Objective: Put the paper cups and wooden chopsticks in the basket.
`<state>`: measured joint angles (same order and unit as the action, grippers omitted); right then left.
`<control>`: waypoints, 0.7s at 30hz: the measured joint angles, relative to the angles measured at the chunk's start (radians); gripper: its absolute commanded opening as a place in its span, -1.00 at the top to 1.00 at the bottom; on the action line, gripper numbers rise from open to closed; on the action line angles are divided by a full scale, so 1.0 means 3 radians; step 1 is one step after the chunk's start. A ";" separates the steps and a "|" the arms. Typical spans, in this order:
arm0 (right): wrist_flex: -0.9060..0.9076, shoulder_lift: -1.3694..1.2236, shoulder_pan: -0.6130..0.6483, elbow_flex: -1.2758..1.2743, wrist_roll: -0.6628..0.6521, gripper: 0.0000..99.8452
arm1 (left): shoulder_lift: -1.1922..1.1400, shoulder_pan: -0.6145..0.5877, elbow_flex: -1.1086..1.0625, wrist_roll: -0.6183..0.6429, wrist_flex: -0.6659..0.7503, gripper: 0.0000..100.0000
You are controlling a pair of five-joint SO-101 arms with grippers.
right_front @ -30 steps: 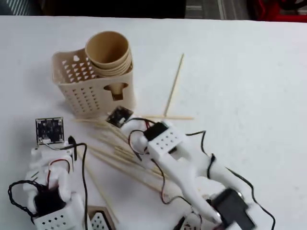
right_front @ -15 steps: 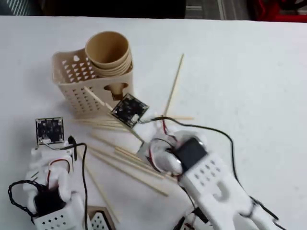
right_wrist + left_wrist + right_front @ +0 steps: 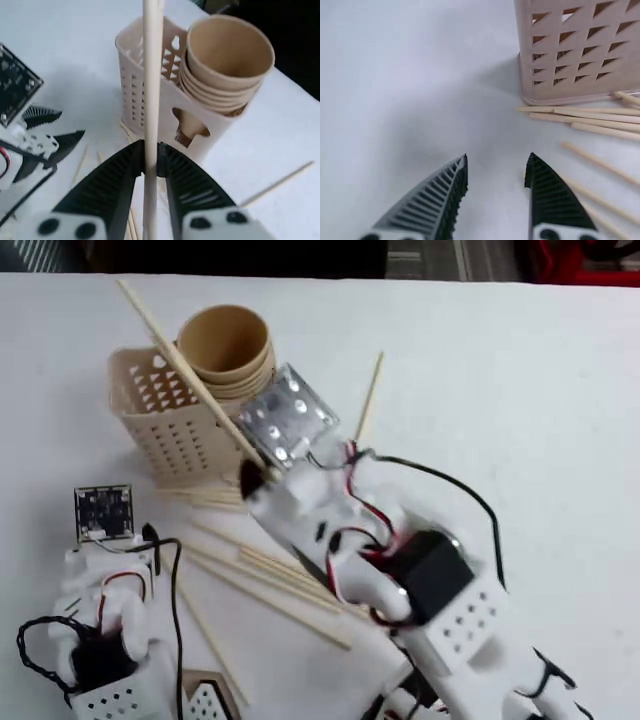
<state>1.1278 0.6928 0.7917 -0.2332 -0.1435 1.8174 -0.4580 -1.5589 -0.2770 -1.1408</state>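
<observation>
The white surface (image 3: 520, 390) carries everything. The right arm (image 3: 420, 590) stretches across its middle towards the basket (image 3: 165, 430), which stands upright at the far left. A stack of paper cups (image 3: 228, 350) sits nested in the basket's right-hand end, mouths up, rising above the rim. The right tool (image 3: 151, 150) is clamped on one chopstick (image 3: 180, 360), lifted off the surface and slanting up across the basket. The left tool (image 3: 497, 156) hangs low near the basket's base with its jaws apart, gripping nothing. Loose chopsticks (image 3: 270, 580) lie scattered on the surface in front of the basket, and a single one (image 3: 365, 415) lies apart to its right.
</observation>
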 measured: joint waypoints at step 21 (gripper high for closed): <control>-0.2256 -0.1616 0.0107 0.0977 0.0573 0.96 | 0.0000 0.0000 0.0000 0.0000 0.0000 0.61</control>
<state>0.4511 0.2079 0.8239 0.0598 0.0284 1.8174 -0.4580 -1.5589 -0.2770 -1.1408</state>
